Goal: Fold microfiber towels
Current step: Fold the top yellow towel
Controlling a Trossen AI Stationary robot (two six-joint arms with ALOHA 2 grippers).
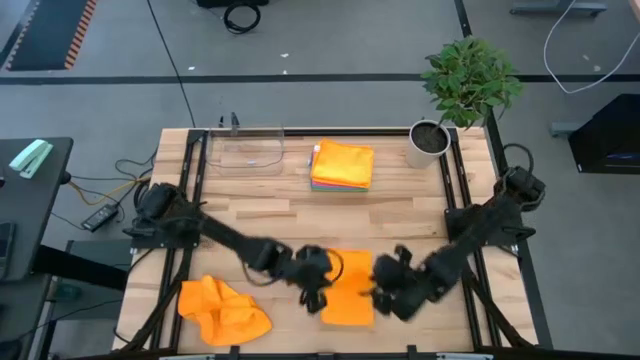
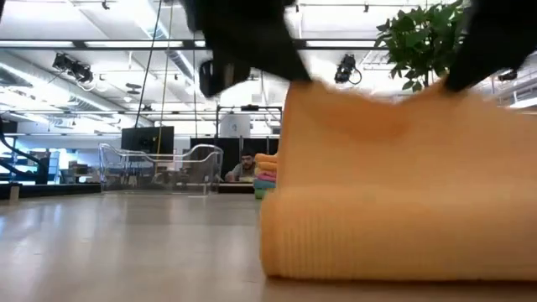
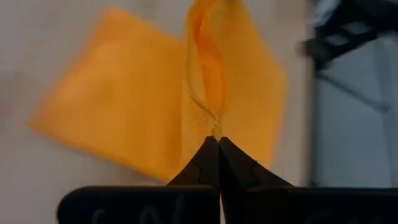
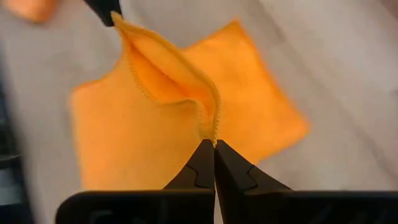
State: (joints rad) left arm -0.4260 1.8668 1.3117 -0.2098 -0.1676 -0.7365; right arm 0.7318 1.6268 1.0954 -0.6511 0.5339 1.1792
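Left gripper (image 3: pixel 217 138) fingers pressed together, pinching hem of orange towel (image 1: pixel 350 288), lower centre of high view. Right gripper (image 4: pixel 214 142) fingers also pressed together on same towel's edge, opposite side; edge between them lifted, rest lies on table (image 1: pixel 400 200). Second orange towel (image 1: pixel 222 310) crumpled at lower left. Stack of folded towels (image 1: pixel 342 166) at upper centre, beside clear tray (image 1: pixel 248 153). Potted plant (image 1: pixel 462 90) upper right.

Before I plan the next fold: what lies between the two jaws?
In the high view, the orange towel spans the stretch between the left gripper and right gripper; each is shut on one of its edges.
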